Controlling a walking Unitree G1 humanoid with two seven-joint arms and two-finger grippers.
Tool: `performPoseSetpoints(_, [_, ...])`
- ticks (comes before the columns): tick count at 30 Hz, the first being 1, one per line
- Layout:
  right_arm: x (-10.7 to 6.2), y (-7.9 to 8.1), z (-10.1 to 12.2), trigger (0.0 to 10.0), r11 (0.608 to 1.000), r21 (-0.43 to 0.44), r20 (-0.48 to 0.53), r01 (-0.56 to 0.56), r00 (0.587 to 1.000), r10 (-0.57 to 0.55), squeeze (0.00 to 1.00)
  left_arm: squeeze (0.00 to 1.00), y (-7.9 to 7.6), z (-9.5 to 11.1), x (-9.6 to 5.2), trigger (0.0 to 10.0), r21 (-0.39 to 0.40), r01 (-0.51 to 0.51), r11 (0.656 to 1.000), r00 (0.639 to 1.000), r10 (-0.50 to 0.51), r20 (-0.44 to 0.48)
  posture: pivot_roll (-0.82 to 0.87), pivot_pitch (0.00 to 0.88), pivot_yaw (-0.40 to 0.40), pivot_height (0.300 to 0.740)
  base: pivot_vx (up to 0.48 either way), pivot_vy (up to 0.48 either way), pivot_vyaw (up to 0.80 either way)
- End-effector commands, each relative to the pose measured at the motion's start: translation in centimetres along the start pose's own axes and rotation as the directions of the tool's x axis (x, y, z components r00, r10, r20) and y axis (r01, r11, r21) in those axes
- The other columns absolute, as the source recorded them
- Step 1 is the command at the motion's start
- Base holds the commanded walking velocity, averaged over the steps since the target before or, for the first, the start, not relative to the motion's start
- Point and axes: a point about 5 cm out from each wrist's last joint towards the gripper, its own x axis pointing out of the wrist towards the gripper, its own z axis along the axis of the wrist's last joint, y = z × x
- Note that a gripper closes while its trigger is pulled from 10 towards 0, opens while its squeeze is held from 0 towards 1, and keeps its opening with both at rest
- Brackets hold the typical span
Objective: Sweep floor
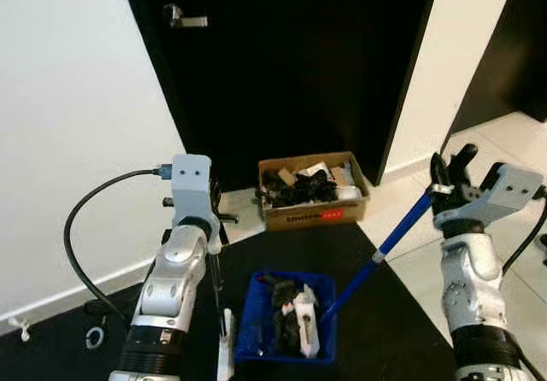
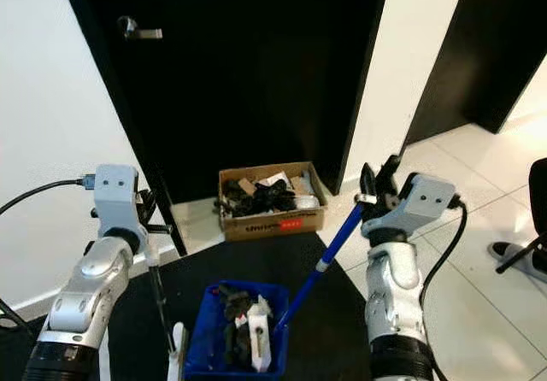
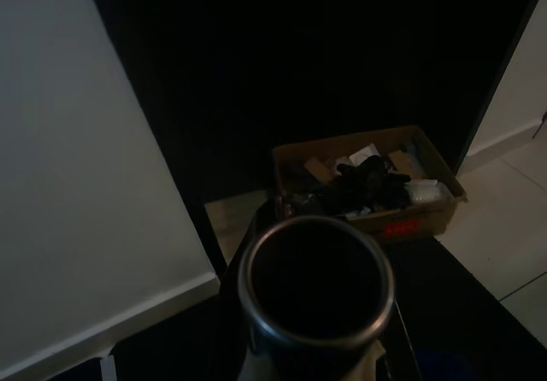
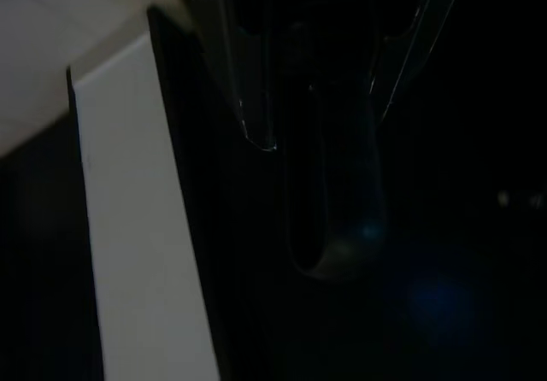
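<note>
Right tool (image 1: pixel 451 174) clenches the blue handle of the blue dustpan (image 1: pixel 286 317); left tool's (image 1: pixel 208 227) grip unclear.

You've got a dustpan (image 1: pixel 286 317) on the mat (image 1: pixel 385 313) straight ahead, between your two arms, with debris (image 1: pixel 291 311) lying in it. The dustpan's handle (image 1: pixel 389 240) runs from its right side up to your right gripper (image 1: pixel 451 174), which sits to the right, above the tiled floor (image 1: pixel 504 155). Your left gripper (image 1: pixel 214 214) is left of the dustpan, with a thin pole (image 1: pixel 215 291) dropping from it to the mat. Behind the dustpan, a cardboard box (image 1: pixel 312 195) full of odds and ends rests on the floor against the door (image 1: pixel 291 65). The wall (image 1: pixel 68 142) stands to your left, a cable (image 1: pixel 81 244) looping before it.
</note>
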Motion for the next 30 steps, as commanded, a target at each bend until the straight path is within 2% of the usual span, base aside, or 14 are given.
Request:
performPoseSetpoints(1, [0.8, 0.2, 1.9, 10.0, 1.0, 0.02, 0.1, -0.008, 0.995, 0.006, 0.0, 0.0, -0.1, 0.4, 0.0, 10.0, 0.005, 0.002, 1.0, 1.0, -0.002, 0.027, 0.01, 0.09, 0.087, 0.74, 0.48, 0.0, 0.0])
performPoseSetpoints(7, [1.2, 0.4, 2.9, 10.0, 1.0, 0.02, 0.135, -0.022, 0.991, 0.019, 0.0, 0.0, -0.1, 0.4, 0.0, 10.0, 0.007, 0.002, 1.0, 1.0, -0.002, 0.029, 0.0, 0.087, 0.089, 0.74, 0.48, 0.0, 0.0])
performPoseSetpoints(19, [2.5, 0.8, 6.3, 10.0, 0.998, 0.025, 0.25, -0.051, 0.967, 0.043, 0.0, 0.0, 0.1, 0.5, 0.1, 10.0, 0.008, -0.005, 1.0, 1.0, 0.005, 0.029, 0.01, 0.085, 0.09, 0.74, 0.48, 0.0, 0.0])
performPoseSetpoints(26, [2.8, 0.5, 8.0, 10.0, 0.999, 0.008, 0.294, -0.048, 0.955, 0.043, 0.0, 0.0, 0.1, 0.5, 0.2, 10.0, 0.008, -0.006, 1.0, 1.0, 0.006, 0.03, 0.01, 0.086, 0.09, 0.74, 0.458, 0.0, 0.0])
performPoseSetpoints(30, [2.6, 0.1, 8.2, 10.0, 0.999, -0.001, 0.299, -0.04, 0.953, 0.038, 0.0, 0.0, 0.1, 0.5, 0.1, 10.0, 0.008, -0.006, 1.0, 1.0, 0.006, 0.03, 0.01, 0.087, 0.091, 0.74, 0.435, 0.0, 0.0])
